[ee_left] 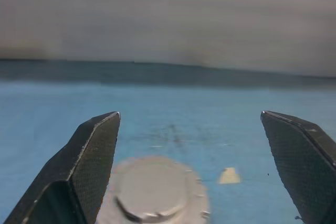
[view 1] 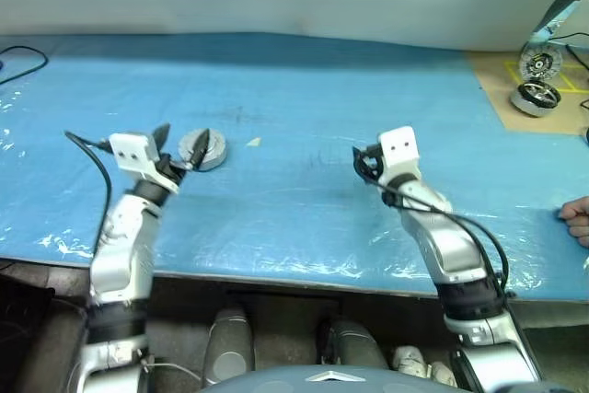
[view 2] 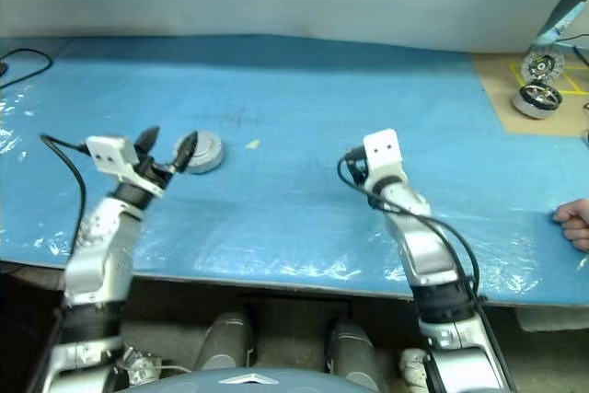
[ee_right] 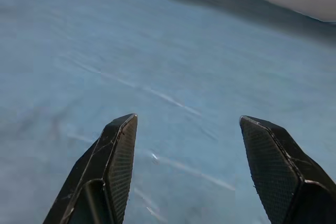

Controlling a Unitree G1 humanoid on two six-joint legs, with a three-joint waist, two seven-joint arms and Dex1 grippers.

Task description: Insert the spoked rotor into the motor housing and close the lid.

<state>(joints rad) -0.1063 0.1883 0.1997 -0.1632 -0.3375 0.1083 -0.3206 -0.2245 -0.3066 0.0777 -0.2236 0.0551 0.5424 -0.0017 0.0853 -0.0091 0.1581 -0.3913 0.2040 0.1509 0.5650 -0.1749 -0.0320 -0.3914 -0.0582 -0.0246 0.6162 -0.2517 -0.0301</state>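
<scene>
The motor housing [view 1: 206, 149] sits on the blue table cover at the left, seen as a round silver disc. The lid [ee_left: 152, 190], silver-grey with a toothed edge, lies flat on top of it. The spoked rotor is hidden. My left gripper [view 1: 181, 143] hovers just in front of the housing, open wide with nothing between its fingers [ee_left: 100, 150]. In the left wrist view the lid lies low between those fingers. My right gripper [view 1: 362, 161] hangs over bare cover at the middle right. It is open and empty in the right wrist view [ee_right: 188, 119].
A small beige scrap [view 1: 253, 143] lies just right of the housing. At the far right, a brown board [view 1: 497, 98] carries a round motor part [view 1: 538, 63] and a silver-and-black drum [view 1: 536, 97]. A person's hand [view 1: 576, 218] rests at the right edge. A black cable [view 1: 23, 63] lies far left.
</scene>
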